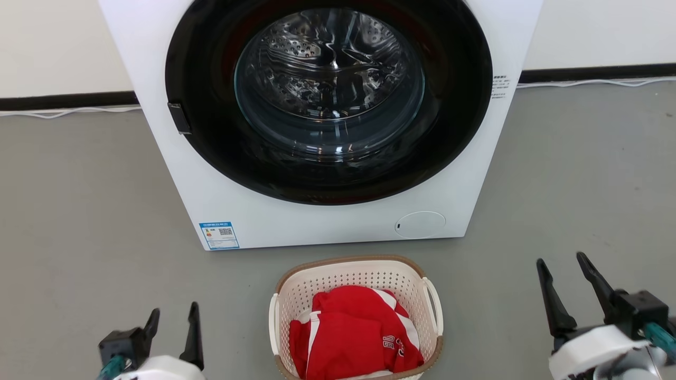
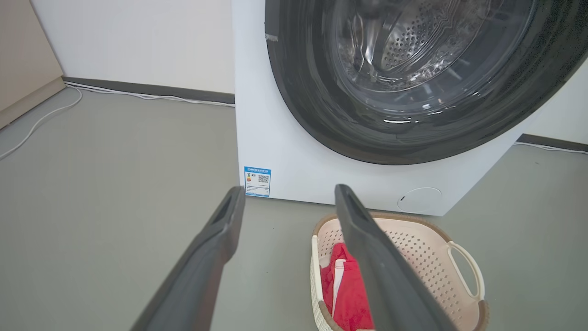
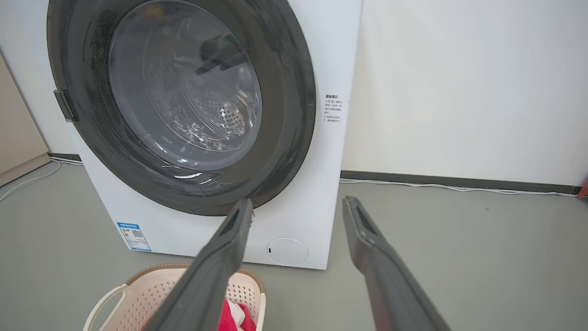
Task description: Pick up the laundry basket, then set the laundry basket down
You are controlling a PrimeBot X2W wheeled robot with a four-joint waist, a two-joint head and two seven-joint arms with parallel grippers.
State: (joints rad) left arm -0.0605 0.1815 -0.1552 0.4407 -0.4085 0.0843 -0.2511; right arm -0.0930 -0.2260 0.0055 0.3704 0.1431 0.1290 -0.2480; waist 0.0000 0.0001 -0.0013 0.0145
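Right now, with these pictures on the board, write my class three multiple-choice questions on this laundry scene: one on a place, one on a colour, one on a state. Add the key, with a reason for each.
1. Where does the laundry basket stand?
A. On the floor in front of the washing machine
B. On a table
C. On top of the washing machine

2. What colour is the cloth in the laundry basket?
A. Blue
B. Red with white bands
C. Green

3. How are the left gripper and the right gripper?
A. Both shut on the laundry basket
B. Left shut on the cloth, right open
C. Both open, holding nothing

Key:
1 A: it sits on the grey floor just before the machine's white front.
2 B: red fabric with white bands lies in it.
3 C: each gripper's fingers stand apart over the floor, one on either side of the basket.
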